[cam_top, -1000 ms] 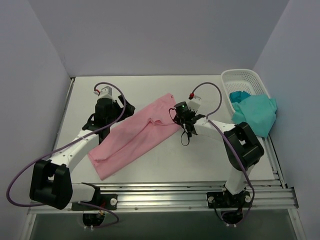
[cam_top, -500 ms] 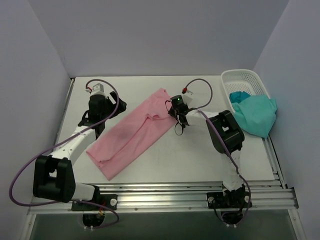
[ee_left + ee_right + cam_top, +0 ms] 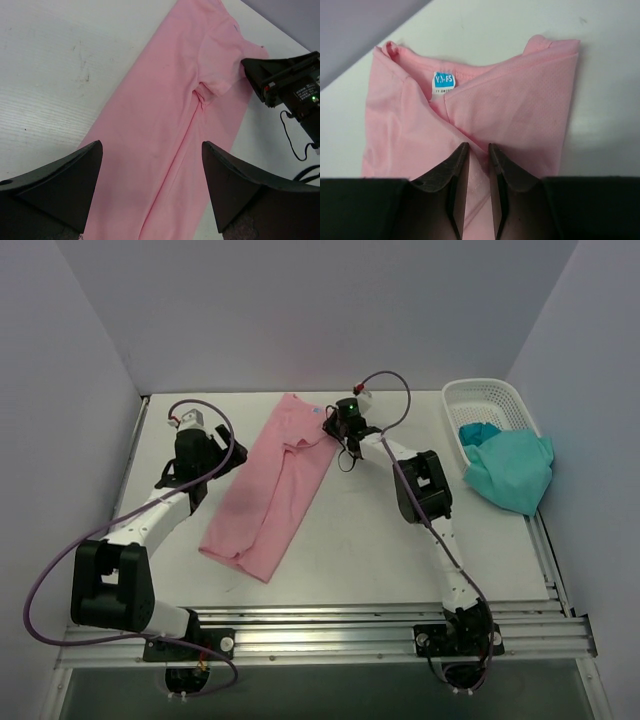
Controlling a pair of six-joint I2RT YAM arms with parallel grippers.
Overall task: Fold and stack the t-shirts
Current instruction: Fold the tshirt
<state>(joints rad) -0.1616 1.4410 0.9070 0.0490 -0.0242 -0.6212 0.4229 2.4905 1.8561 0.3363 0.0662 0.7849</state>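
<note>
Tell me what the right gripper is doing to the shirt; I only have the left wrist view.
Observer: The right gripper is pinched on a raised ridge of the pink shirt.
Operator: Check for a label.
Observer: A blue label lies face up just beyond that gripper.
Operator: Find the other shirt.
Observer: The teal shirt spills out over the near rim of the basket, far right.

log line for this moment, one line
left gripper: open, holding nothing | right gripper: shut on pink t-shirt near collar | teal t-shirt: hanging over basket rim
</note>
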